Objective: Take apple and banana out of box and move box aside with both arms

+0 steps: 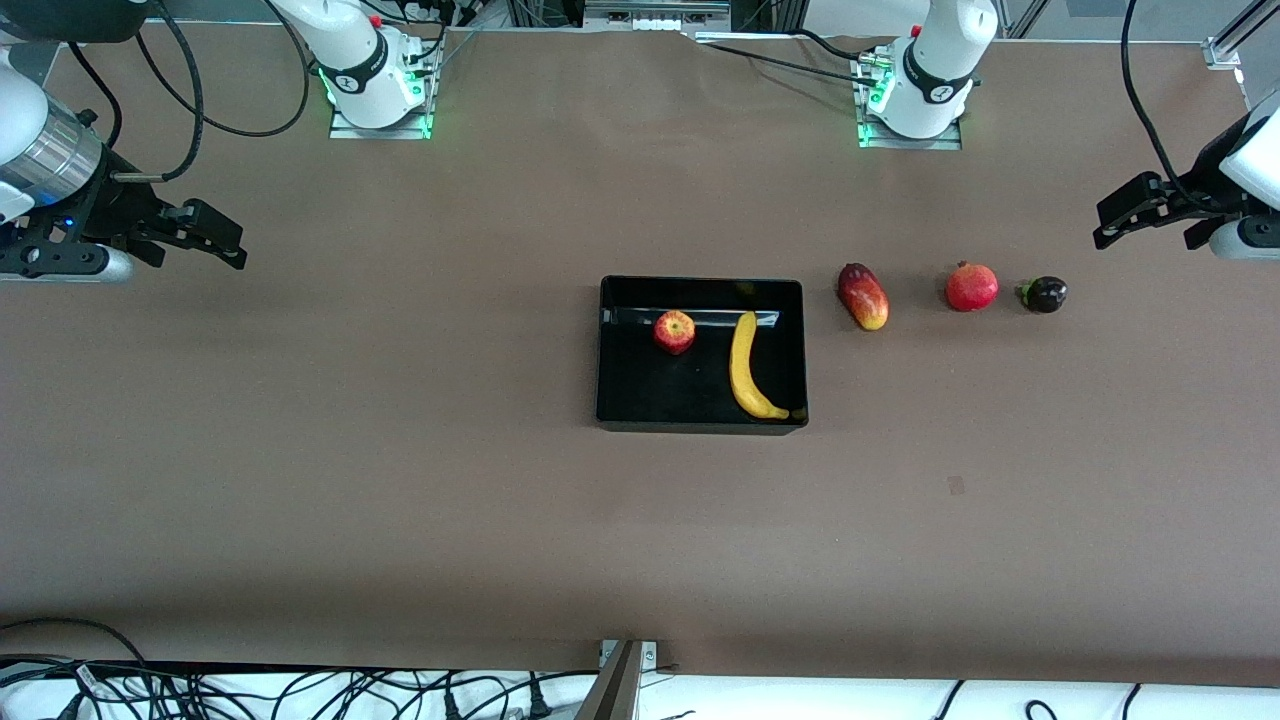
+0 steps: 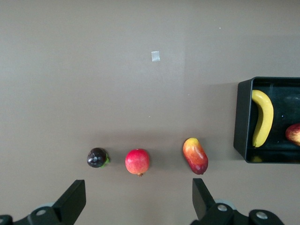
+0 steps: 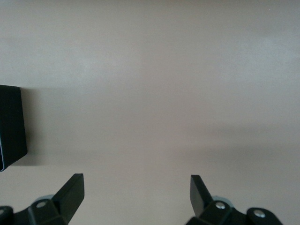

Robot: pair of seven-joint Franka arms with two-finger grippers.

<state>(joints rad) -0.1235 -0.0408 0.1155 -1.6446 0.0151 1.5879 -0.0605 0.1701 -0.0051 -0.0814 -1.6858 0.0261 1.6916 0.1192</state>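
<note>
From my seat I've got the black box (image 1: 620, 350) sitting roughly mid-table, with the apple (image 1: 675, 331) and the banana (image 1: 748, 367) both lying inside it — apple toward the wall nearest the robot bases, banana beside it on the left arm's side, its dark tip down in the corner closest to the front camera. Outside the box, toward the left arm's end of the table, there's a row of three: a mango (image 1: 863, 296) just beside the box, then a pomegranate (image 1: 972, 287), then a small dark purple fruit (image 1: 1044, 294) with a green bit on it. The left gripper (image 1: 1125, 213) hangs over the table out past that dark fruit, jaws spread wide and holding nothing — its wrist view looks down on the row. The right gripper (image 1: 215, 238) is parked over bare table at the right arm's end, well apart from the box, fingers also spread with nothing between them.
</note>
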